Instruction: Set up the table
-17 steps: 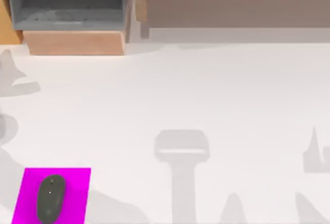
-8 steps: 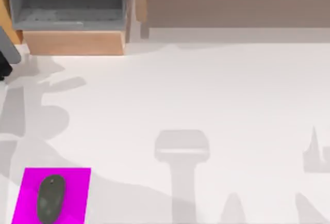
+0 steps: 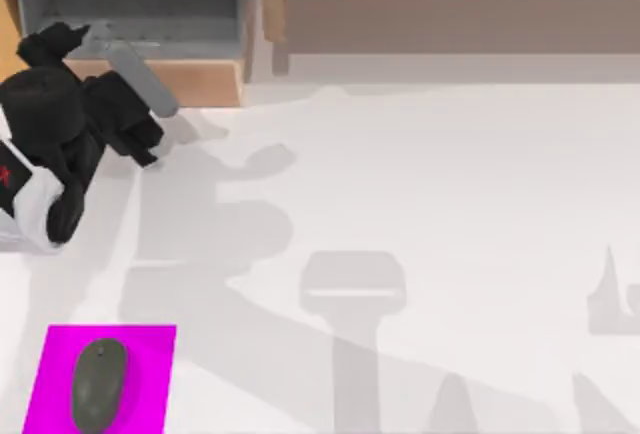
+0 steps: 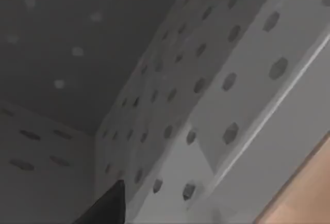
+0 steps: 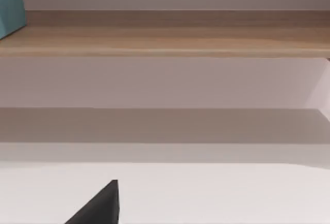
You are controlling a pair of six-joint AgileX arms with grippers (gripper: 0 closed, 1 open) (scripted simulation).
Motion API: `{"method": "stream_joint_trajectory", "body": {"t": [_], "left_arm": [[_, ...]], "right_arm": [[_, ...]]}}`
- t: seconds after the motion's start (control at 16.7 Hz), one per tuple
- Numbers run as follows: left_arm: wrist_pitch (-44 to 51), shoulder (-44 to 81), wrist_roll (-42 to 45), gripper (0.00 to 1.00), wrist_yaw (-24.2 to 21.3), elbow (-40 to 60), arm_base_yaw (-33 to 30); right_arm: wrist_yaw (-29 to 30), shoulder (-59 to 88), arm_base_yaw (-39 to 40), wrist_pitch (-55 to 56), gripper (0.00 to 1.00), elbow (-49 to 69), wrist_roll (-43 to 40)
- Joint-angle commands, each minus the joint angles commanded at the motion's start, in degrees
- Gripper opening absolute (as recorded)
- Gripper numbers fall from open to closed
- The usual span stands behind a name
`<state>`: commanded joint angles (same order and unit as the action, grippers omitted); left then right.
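The left arm (image 3: 60,144) is extended over the far-left part of the scene, its black links and white wrist section angled toward the far edge. The left gripper (image 3: 62,42) is at the arm's far end. In the left wrist view, 1 dark fingertip (image 4: 105,206) is visible. In the right wrist view, 1 dark fingertip (image 5: 100,206) of the right gripper is visible.

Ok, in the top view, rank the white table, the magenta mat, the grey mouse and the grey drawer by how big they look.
Largest to smallest in the top view:
1. table
2. drawer, though its far part is cut off by the frame edge
3. mat, also cut off at the frame edge
4. mouse, lying on the mat
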<state>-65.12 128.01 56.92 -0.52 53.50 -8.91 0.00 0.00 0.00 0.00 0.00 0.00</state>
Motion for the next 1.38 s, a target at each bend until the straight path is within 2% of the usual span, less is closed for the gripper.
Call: {"method": "stream_joint_trajectory", "body": {"t": [0.36,0.78,1.02,1.38], "left_arm": [[0.80,0.83,-14.42,1.00,10.51,0.13,-12.05],[1.42,-0.94,-28.18,1.00,20.73,7.00,-22.66],[3.32,-0.90,-34.69,1.00,26.19,11.24,-26.63],[7.45,-0.42,-43.91,1.00,34.77,19.38,-29.28]], "right_arm": [[0.00,0.00,0.00,0.00,1.00,0.00,0.00],[0.00,0.00,0.00,0.00,1.00,0.00,0.00],[0.00,0.00,0.00,0.00,1.00,0.00,0.00],[0.00,0.00,0.00,0.00,1.00,0.00,0.00]]}}
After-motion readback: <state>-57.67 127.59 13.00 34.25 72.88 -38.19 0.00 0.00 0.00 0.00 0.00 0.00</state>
